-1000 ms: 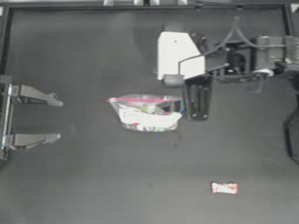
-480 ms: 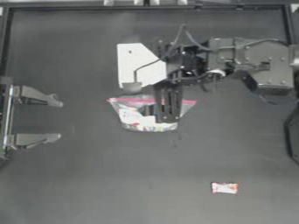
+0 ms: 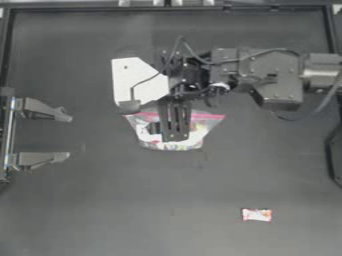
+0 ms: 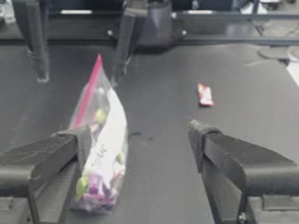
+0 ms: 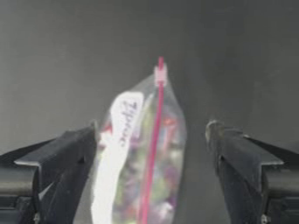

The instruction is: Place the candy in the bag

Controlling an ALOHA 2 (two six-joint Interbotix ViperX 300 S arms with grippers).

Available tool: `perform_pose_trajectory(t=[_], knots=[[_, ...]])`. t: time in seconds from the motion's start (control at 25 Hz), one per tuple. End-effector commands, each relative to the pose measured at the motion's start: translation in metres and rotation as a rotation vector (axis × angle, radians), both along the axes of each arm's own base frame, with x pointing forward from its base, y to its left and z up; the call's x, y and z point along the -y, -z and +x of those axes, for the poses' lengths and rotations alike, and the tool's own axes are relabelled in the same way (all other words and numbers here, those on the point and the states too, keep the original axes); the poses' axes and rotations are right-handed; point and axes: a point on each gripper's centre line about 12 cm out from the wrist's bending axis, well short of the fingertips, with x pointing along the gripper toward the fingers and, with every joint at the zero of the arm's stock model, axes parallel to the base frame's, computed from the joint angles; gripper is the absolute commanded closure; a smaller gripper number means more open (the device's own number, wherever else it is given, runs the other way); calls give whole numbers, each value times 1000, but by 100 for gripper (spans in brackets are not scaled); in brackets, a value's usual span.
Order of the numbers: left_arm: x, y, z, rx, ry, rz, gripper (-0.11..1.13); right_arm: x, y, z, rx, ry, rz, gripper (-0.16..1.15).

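Note:
The bag [image 3: 198, 131], clear with a pink-red seal strip and multicoloured sweets inside, sits mid-table. My right gripper [image 3: 174, 125] hangs directly over it, open. In the right wrist view the bag [image 5: 146, 166] lies between the spread jaws, its seal strip running down the middle, with neither jaw touching it. The candy [image 3: 256, 215], a small white sweet with pink-red marks, lies alone toward the front right, far from both grippers. My left gripper [image 3: 63, 135] is parked open at the left edge. Its wrist view shows the bag [image 4: 102, 144] close by and the candy [image 4: 205, 95] farther off.
The right arm's white wrist block [image 3: 137, 82] and cables [image 3: 200, 55] hang behind the bag. A dark rail [image 3: 167, 6] runs along the table's far edge. Bare dark table surface [image 3: 100, 210] lies around the candy.
The right arm swept left from beside the bag to directly above it, its open jaws now straddling the seal strip. The left arm, the bag and the candy have not moved.

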Motion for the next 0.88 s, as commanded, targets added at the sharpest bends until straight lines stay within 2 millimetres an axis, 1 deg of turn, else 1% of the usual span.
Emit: perform_pose_trajectory(t=[0.04,0.32,0.88], knots=[[-1,-3,3,3,-3,0,5,3,-14,9,25,-3,-20,-3],[-1,-3,3,1,-3,3,5,4,-3,19,1,-5,-14,-3],[-1,0,2,-5,-5,3,5,-2,8,38,-16,-45,-17,-3]])
